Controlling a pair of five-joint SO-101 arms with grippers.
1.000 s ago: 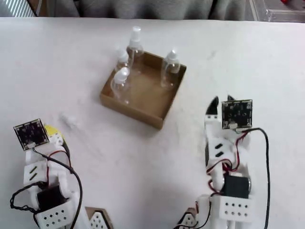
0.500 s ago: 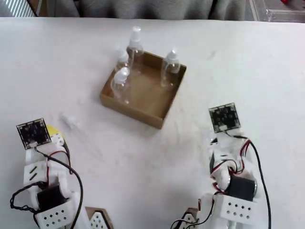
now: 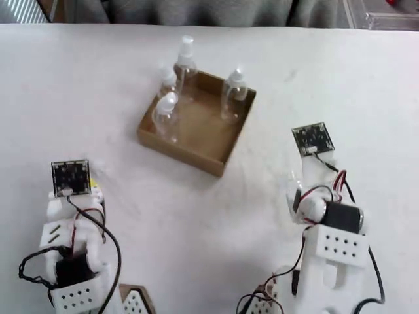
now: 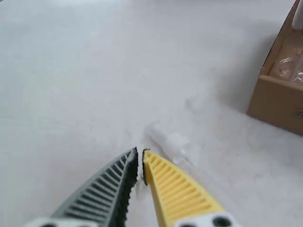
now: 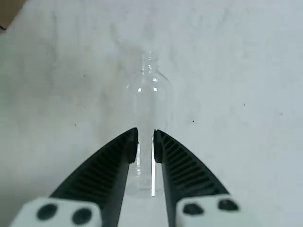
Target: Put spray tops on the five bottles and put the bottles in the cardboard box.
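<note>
The cardboard box (image 3: 216, 156) sits mid-table, its near wall (image 4: 279, 101) also in the left wrist view. Three clear bottles with spray tops (image 3: 234, 91) (image 3: 165, 112) (image 3: 169, 80) stand in it; a further one (image 3: 185, 57) stands at its far corner. A loose spray top (image 4: 170, 141) lies on the table just beyond my left gripper (image 4: 140, 157), which is shut and empty. A topless clear bottle (image 5: 147, 94) lies on the table, neck pointing away. My right gripper (image 5: 145, 137) hangs over its body, fingers nearly together and narrower than the bottle.
The white table (image 3: 340, 72) has free room to the right of and behind the box. Both arm bases stand along the near edge. A clear plastic container (image 3: 380, 13) sits at the far right corner.
The left arm has moved forward and right, up to the spray top. The right arm has straightened and shifted forward; the black finger that stuck out sideways one second ago no longer shows.
</note>
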